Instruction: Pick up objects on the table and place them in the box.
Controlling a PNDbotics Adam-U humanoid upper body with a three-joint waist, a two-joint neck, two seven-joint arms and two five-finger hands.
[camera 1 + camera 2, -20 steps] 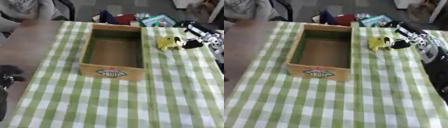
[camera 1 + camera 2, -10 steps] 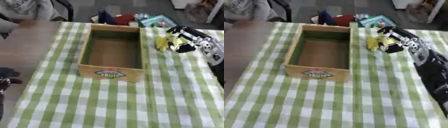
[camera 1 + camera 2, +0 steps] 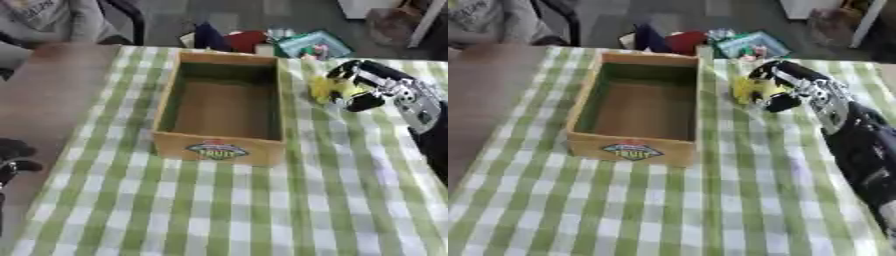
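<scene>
- The open rectangular wooden box with a diamond-shaped fruit label on its near wall sits a little toward 10 o'clock from the middle of the green-and-white checked tablecloth; nothing shows inside it.
- The task's thing, a small yellow object whose make I cannot tell, is at 3 o'clock of the box, just beside its right wall and near its far end.
- The black-and-silver right hand comes in from 3 o'clock; its fingers curl round the yellow object, with a dark rounded fingertip wrapped below it.
- Whether the object rests on the cloth or is already raised off it, I cannot tell.
- The left hand shows only as a dark shape at the view's 9 o'clock edge; I cannot tell how it is held.
- Step in hand, as I judge it: the grasp of object 1, with the transfer not yet done.
- The next move calls for a lift high enough to clear the box's right wall, a short carry toward 9 o'clock over the bare interior, then a release.
- Risk: the wall is very close, so a low carry may knock the box.
</scene>
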